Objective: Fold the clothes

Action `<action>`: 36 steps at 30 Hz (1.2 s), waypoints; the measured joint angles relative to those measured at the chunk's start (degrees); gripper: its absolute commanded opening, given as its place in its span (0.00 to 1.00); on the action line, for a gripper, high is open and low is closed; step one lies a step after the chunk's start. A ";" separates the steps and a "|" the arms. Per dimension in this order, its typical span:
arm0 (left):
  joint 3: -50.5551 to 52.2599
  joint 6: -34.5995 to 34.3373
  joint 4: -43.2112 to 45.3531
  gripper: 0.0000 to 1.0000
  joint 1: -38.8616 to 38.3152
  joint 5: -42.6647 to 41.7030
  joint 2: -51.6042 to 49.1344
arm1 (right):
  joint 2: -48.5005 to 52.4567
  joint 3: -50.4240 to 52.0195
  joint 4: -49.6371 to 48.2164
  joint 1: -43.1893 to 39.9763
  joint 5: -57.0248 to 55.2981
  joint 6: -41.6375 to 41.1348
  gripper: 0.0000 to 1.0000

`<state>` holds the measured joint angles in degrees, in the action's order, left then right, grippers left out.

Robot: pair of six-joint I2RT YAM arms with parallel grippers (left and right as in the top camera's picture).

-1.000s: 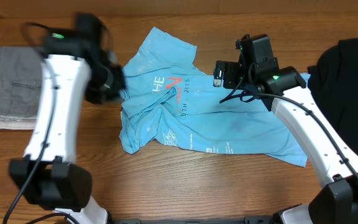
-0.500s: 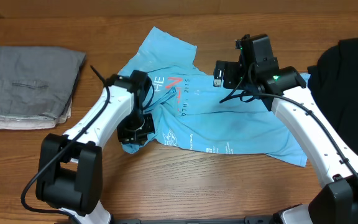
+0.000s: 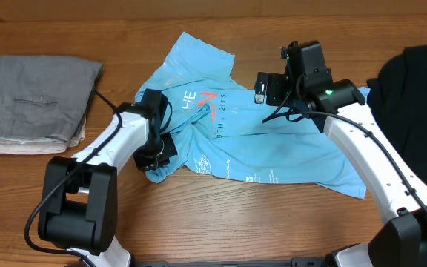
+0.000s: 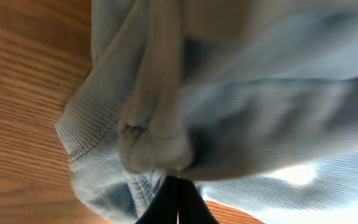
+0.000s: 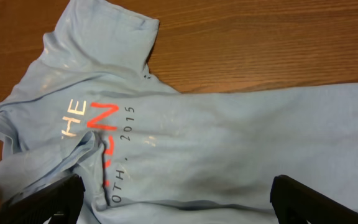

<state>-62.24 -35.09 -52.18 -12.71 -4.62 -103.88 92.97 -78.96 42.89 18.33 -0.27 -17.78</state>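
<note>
The light blue T-shirt [image 3: 273,148] lies crumpled on the wooden table, with its white and orange-red lettering [image 3: 202,104] facing up. My left gripper [image 3: 156,150] is low at the shirt's lower-left corner. In the left wrist view its jaws [image 4: 178,200] are shut, with the tips against a bunched fold and ribbed hem of the T-shirt [image 4: 160,134]. No cloth shows between the jaws. My right gripper [image 3: 267,93] hovers over the upper middle of the shirt. In the right wrist view it [image 5: 179,202] is wide open and empty above the T-shirt [image 5: 229,137].
A folded grey garment [image 3: 35,104] lies at the far left. A black garment [image 3: 421,81] is heaped at the right edge. Bare wood [image 3: 221,215] runs along the front, below the shirt.
My left arm swung down from a raised spot at the shirt's left onto its lower-left corner, then shifted slightly left. The right arm and the shirt have not moved.
</note>
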 measured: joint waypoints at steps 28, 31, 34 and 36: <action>-5.42 7.30 -14.91 0.04 15.37 8.41 2.58 | 0.00 0.00 -0.04 -0.02 0.02 0.00 1.00; -5.68 8.76 -14.34 0.04 13.03 4.85 4.28 | 0.00 0.00 0.00 -0.02 0.02 0.00 1.00; -5.16 9.64 -9.86 0.04 9.99 0.98 4.50 | 0.00 0.00 0.02 0.00 0.00 0.00 1.00; -3.74 9.90 -6.51 0.04 8.04 -1.95 4.50 | 0.00 0.00 -0.02 0.00 0.00 0.00 1.00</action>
<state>-65.98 -25.19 -58.70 -4.67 -6.57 -99.37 92.97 -78.96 42.87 18.33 -0.27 -17.78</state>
